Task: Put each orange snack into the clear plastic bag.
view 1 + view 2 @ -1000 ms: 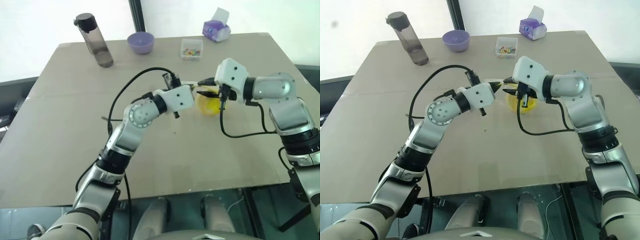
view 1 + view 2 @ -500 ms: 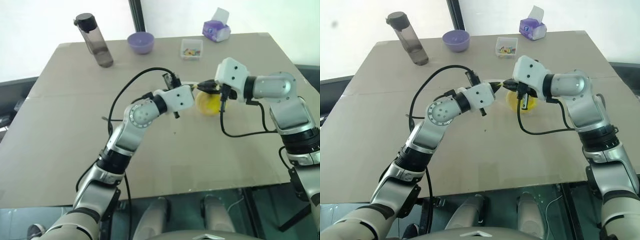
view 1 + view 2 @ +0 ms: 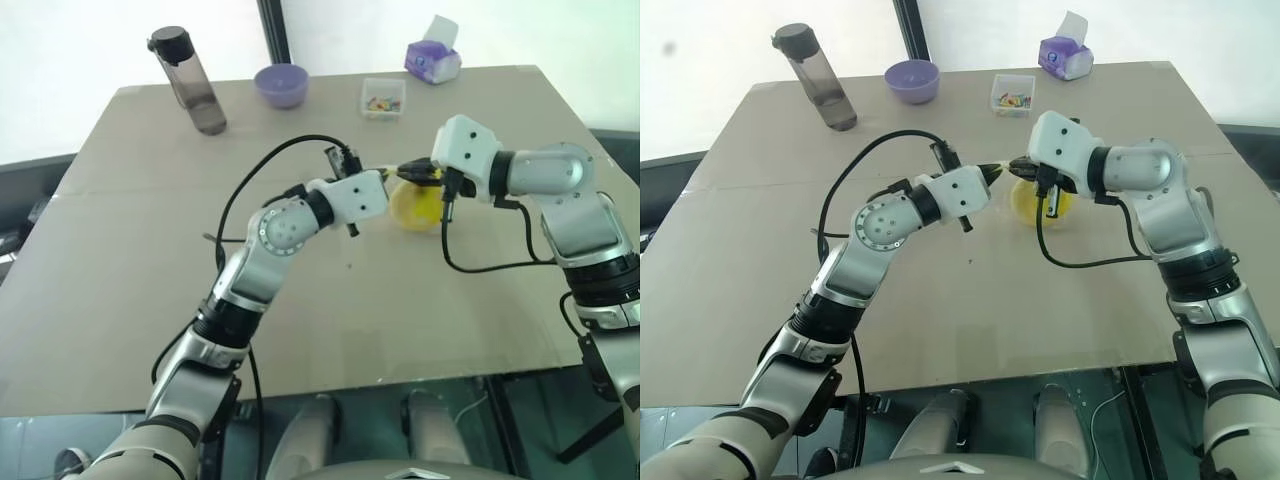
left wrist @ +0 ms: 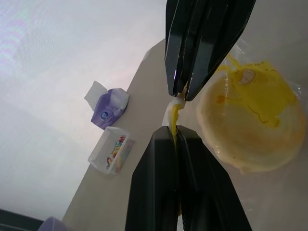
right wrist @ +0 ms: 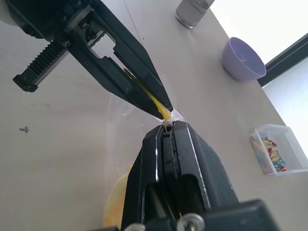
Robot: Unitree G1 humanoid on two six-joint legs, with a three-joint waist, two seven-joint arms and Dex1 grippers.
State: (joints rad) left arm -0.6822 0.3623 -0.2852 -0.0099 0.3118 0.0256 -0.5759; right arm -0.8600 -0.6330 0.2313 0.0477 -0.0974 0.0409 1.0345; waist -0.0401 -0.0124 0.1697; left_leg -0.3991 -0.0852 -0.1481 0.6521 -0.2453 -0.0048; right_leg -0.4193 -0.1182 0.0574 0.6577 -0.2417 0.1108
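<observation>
The orange snack point(image 3: 418, 205) is a round yellow bun that shows through the crinkly plastic point(image 4: 250, 122) of the clear plastic bag point(image 5: 120, 144), apparently inside it, near the table's middle. The bag's yellow seal strip point(image 5: 153, 102) runs up between my two grippers. My left gripper point(image 3: 392, 178) is shut on that strip from the left. My right gripper point(image 3: 408, 172) is shut on the same edge from the right, its tips almost touching the left's. I cannot tell whether the bun rests on the table or hangs just above it.
Along the table's far edge stand a dark bottle point(image 3: 190, 82), a purple bowl point(image 3: 281, 85), a small clear box of coloured bits point(image 3: 384, 98) and a purple tissue pack point(image 3: 432, 58). Black cables loop from both wrists over the brown tabletop point(image 3: 400, 300).
My right gripper's fingers stood apart at the bag's edge and have closed on it. Both arms and the bag have stayed where they were.
</observation>
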